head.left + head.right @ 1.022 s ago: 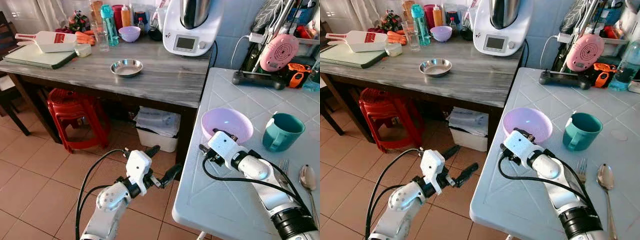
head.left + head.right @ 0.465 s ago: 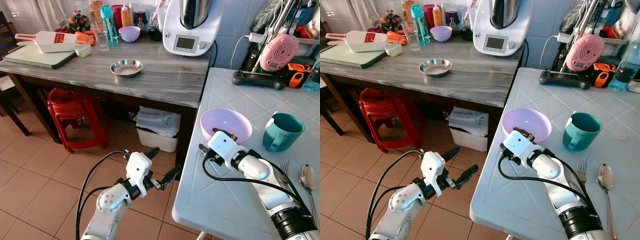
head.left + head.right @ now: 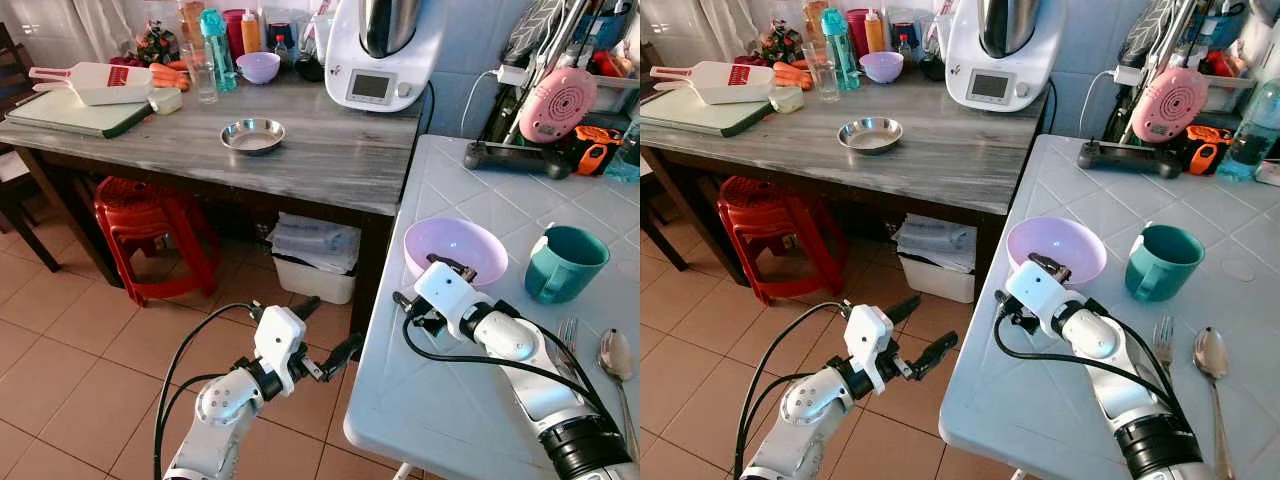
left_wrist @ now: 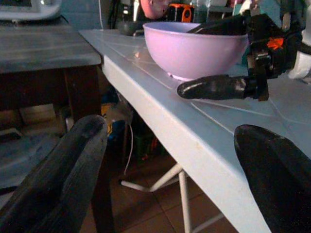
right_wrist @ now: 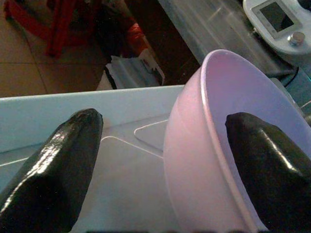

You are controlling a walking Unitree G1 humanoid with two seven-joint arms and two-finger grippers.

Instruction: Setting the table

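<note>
Right gripper [image 5: 163,165] reaches forward, fingers spread wide; left gripper [image 3: 322,330] hangs low, fingers apart.

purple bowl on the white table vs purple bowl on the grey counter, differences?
The near purple bowl sits on the white table and looks bigger; the far purple bowl stands at the back of the grey counter among bottles. The right gripper is open astride the near bowl's rim, one finger inside and one outside; nothing grips the far bowl. Both are upright, of the same colour, and look empty.

A lilac bowl [image 4: 194,48] sits on the white table [image 4: 204,141].
</note>
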